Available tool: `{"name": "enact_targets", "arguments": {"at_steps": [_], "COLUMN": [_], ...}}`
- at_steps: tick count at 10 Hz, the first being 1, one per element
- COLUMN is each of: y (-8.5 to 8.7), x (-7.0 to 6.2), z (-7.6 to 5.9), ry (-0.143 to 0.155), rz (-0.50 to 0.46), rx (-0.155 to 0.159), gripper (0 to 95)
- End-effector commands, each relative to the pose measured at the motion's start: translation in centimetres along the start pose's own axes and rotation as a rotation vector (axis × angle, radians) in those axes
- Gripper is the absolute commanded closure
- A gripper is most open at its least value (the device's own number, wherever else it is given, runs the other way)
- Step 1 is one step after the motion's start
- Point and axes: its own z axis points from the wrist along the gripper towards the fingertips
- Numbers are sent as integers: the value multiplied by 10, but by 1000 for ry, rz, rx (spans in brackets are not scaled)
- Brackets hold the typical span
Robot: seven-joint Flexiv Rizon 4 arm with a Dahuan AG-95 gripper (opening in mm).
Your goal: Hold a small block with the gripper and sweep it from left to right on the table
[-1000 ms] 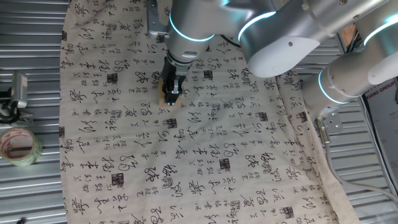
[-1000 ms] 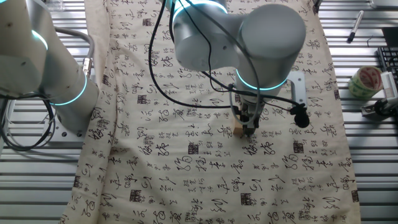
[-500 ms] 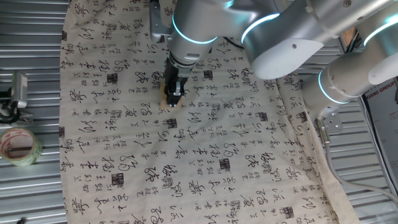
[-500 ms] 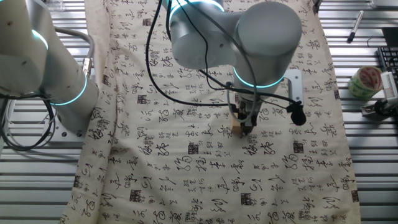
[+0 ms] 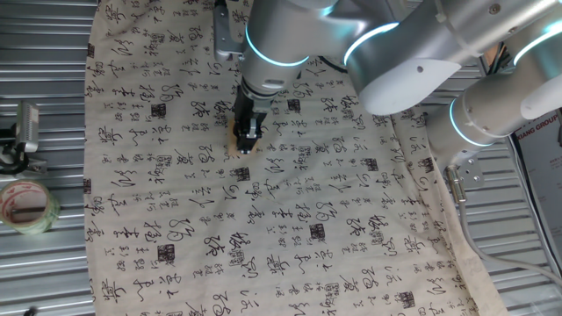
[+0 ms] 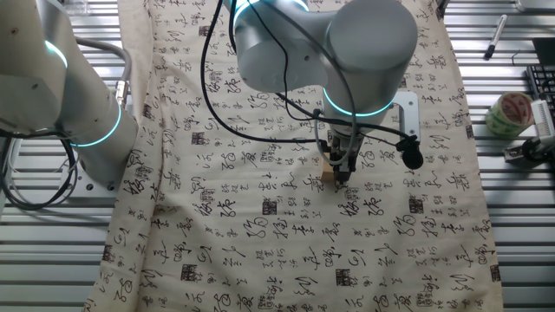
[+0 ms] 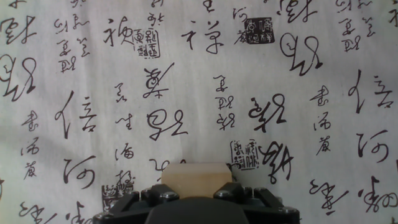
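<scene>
The small block (image 7: 196, 179) is held between the two black fingers of the gripper (image 5: 247, 140). The fingers are closed tight on its sides. In the hand view the block is a pale tan cube at the bottom of the picture, just above the dark finger tips, with the cloth right behind it.

In one fixed view the block (image 5: 234, 143) peeks out at the left side of the gripper, down on the beige cloth (image 5: 290, 219). In the other fixed view the block (image 6: 328, 178) sits low at the gripper's tip (image 6: 340, 173), and it looks like it touches the cloth (image 6: 286, 234). The gripper points straight down from a thick silver arm (image 6: 321, 48) with a glowing blue ring.

The cloth is covered in black brush writing and has a few soft wrinkles. It lies on the table (image 5: 44, 263), which is grey metal with ribs. The block is in the far half of the cloth in one fixed view, a little left of the middle.

A roll of tape (image 5: 25, 206) lies on the bare metal at the left edge in one fixed view, well apart from the block. In the other fixed view the tape (image 6: 508, 113) is at the right edge, and a pen (image 6: 495, 36) lies farther back. A second white arm (image 6: 61, 95) stands at the left side there, beside the cloth.
</scene>
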Motion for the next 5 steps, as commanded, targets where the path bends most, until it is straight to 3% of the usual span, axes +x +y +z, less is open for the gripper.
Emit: {"name": "enact_targets", "arguments": {"at_steps": [1,5], "y": [0,7], "x": [2,6], "z": [15,15], "ry": [1,-1], "rz": [1,9], "rx": [-1,0], "gripper": [950,950]}}
